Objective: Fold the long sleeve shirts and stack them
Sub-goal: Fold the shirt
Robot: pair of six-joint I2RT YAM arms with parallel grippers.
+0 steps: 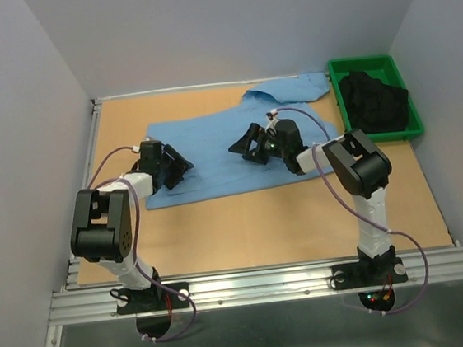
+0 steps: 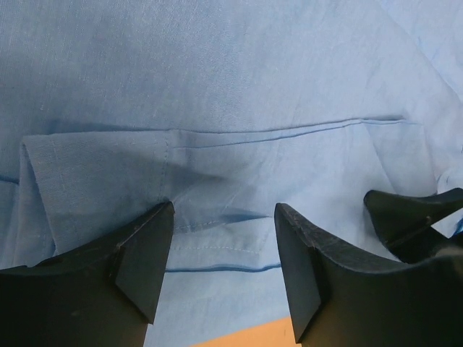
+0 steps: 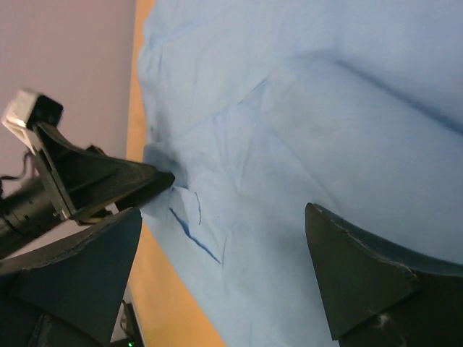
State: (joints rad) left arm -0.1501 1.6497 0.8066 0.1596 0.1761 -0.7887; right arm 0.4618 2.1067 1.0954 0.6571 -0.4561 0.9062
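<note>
shirt: light blue, spread on worktop
left fingers: partly open, over its left part
right fingers: spread wide, over its right part
bin: green, far right

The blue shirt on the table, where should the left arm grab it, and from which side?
Pinch the blue shirt at its near left edge, where a doubled flap lies ahead of the open left gripper. The cloth is flat and thin, so come down from above on the near side and close on that doubled layer; it probably gives more to pinch.
</note>
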